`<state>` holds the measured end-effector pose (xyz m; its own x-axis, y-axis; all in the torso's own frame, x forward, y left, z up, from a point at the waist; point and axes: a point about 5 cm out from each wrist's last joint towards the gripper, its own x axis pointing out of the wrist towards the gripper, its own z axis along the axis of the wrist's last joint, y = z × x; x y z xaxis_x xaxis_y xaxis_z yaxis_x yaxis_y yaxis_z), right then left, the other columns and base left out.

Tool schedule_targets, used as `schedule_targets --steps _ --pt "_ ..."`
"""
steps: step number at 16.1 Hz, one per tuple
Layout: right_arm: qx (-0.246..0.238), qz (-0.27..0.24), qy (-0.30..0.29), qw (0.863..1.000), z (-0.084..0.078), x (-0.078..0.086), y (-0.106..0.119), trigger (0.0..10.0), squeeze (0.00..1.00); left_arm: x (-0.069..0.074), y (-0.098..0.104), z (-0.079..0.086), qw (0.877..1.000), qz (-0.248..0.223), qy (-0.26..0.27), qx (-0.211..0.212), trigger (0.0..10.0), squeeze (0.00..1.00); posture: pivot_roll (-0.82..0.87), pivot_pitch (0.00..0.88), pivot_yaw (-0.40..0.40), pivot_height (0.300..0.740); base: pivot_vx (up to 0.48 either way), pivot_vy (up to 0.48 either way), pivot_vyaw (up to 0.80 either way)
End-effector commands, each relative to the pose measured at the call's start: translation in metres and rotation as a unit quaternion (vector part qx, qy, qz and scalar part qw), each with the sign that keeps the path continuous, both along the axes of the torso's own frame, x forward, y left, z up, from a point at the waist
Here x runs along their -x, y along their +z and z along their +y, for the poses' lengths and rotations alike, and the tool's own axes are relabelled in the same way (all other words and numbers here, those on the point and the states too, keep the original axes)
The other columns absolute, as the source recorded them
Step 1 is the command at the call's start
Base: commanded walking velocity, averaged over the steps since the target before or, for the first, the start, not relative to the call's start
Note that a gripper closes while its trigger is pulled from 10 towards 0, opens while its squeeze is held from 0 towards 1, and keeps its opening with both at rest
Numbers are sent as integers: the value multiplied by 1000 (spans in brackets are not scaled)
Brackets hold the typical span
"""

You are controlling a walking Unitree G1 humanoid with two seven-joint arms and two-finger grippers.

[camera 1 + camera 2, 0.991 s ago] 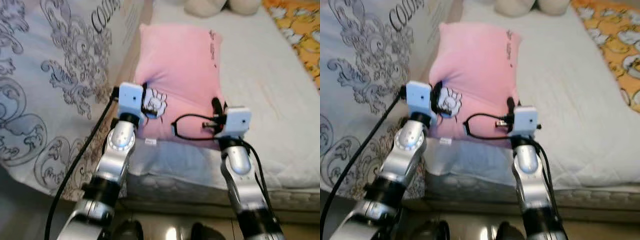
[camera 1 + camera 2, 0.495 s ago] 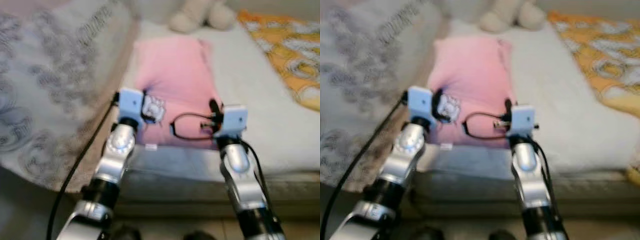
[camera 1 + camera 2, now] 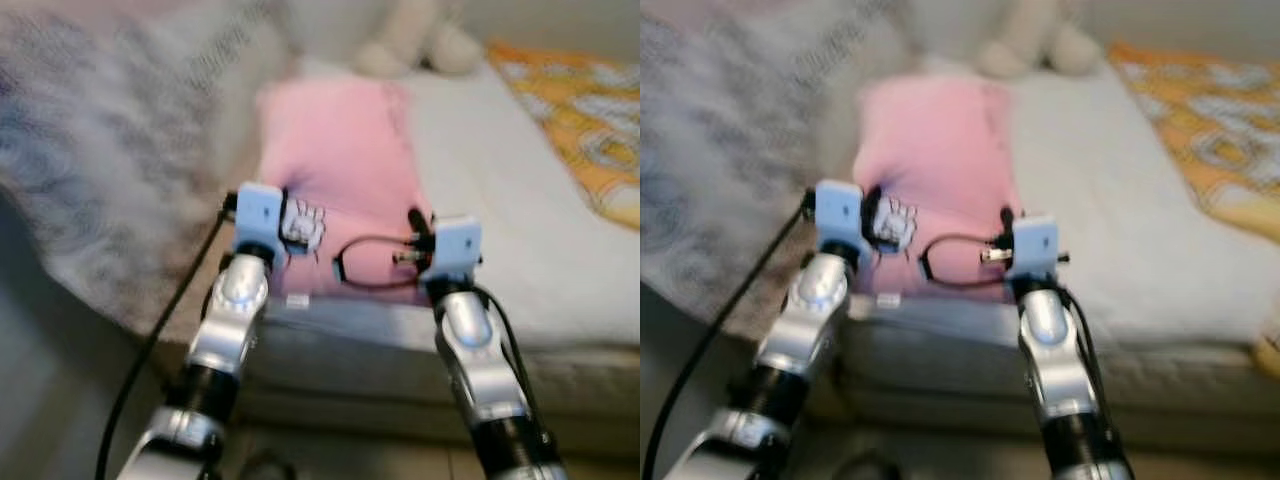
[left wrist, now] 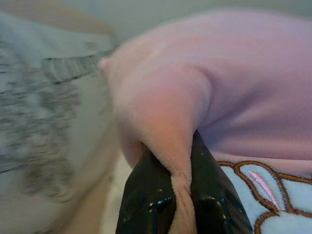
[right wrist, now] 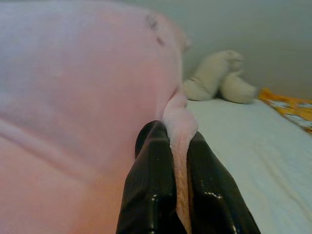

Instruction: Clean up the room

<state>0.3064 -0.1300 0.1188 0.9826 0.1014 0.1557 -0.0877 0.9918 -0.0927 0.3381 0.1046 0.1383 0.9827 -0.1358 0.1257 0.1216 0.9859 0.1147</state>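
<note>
A pink pillow [image 3: 340, 160] with a white embroidered patch is held up lengthwise above the white mattress [image 3: 520, 210], its near end at the bed's front edge. My left gripper [image 4: 179, 207] is shut on the pillow's left side edge, a fold of pink plush [image 4: 165, 126] pinched between the black fingers [image 4: 146, 204]. My right gripper [image 5: 180, 195] is shut on the right side edge, the pillow's seam [image 5: 179, 122] squeezed between its fingers [image 5: 148, 195]. In the eye views both wrists [image 3: 258, 215] [image 3: 452, 250] sit at the pillow's near edge.
A grey patterned quilt [image 3: 110, 170] drapes over the bed's left side. A cream plush toy [image 3: 415, 45] sits at the far end of the mattress, and an orange patterned blanket [image 3: 590, 120] covers the right. The floor lies below the bed's front edge.
The camera has shifted back and tilted, showing more of the bed front and blurring the picture. Both grippers stay shut on the pillow's side edges.
</note>
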Motion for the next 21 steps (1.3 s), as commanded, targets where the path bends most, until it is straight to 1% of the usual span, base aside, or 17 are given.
schedule_targets --steps 1,3,6,10,12,13,14,15,16,17,20,21 --pt "-4 -3 -12 1000 -7 -4 3 10000 0 -8 17 19 998 -26 52 4 10000 0 -31 0 28 740 480 0 0" --pt "-3 -3 -11 1000 -7 -6 4 10000 0 -10 16 20 998 -22 56 6 10000 0 -30 0 27 740 480 0 0" --pt "-1 -4 -12 1000 -10 -10 6 10000 0 -16 20 23 998 -22 63 -3 10000 0 -24 0 24 740 480 0 0" --pt "-2 3 -3 1000 -5 -10 3 10000 0 -21 21 27 997 -19 69 -16 10000 0 -21 0 24 740 480 0 0" --pt "-3 11 6 1000 -1 -11 0 10000 0 -26 22 30 997 -19 72 -23 10000 0 -26 0 26 740 480 0 0" --pt "-3 11 11 1000 2 -13 2 10000 0 -32 24 34 997 -14 76 -29 10000 0 -31 0 29 740 435 0 0" --pt "-9 14 16 1000 5 -18 3 10000 0 -44 26 39 995 2 83 -53 10000 0 -40 0 34 740 0 435 0" --pt "-12 16 17 1000 6 -19 3 10000 0 -46 27 40 995 7 85 -56 10000 0 -41 0 35 740 0 0 0" --pt "-17 24 21 999 8 -22 2 10000 0 -51 29 40 994 14 82 -66 10000 0 -46 18 35 740 0 0 0" --pt "-16 26 25 999 10 -28 4 10000 0 -58 38 40 993 13 80 -86 10000 0 -50 30 37 740 0 0 0" --pt "-12 18 18 1000 5 -31 9 10000 0 -63 47 41 993 4 80 -91 10000 0 -62 45 45 740 0 0 0" --pt "-13 17 14 1000 3 -30 8 10000 0 -64 47 41 993 3 79 -91 10000 0 -65 47 48 740 0 0 0"
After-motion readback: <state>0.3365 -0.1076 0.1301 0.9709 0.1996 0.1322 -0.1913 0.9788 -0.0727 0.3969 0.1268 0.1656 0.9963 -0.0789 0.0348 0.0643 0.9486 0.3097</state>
